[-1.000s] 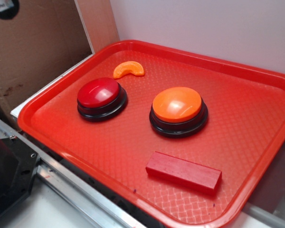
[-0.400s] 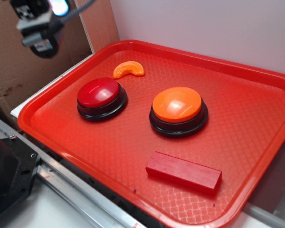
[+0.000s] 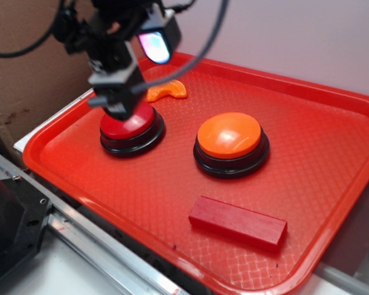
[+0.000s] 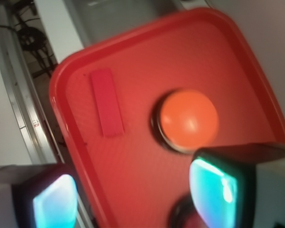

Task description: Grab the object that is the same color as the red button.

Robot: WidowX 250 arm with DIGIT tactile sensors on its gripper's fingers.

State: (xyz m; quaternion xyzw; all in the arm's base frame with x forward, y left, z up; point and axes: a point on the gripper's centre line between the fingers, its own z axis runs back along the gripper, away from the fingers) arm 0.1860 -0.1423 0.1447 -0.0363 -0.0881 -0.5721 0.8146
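On the red tray (image 3: 332,153), the gripper (image 3: 118,110) hovers over bare tray in front of the red button (image 3: 132,129) at left, fingers (image 4: 213,190) apart and empty, while the red block (image 3: 238,222) lies well apart toward lower right, long axis running left-right.

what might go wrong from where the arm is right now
1. The gripper hangs over bare tray, not the red block near the tray's front edge; descending here would not reach the block.
2. The block lies flat and matches the tray's colour, so a grasp may slip or miss.
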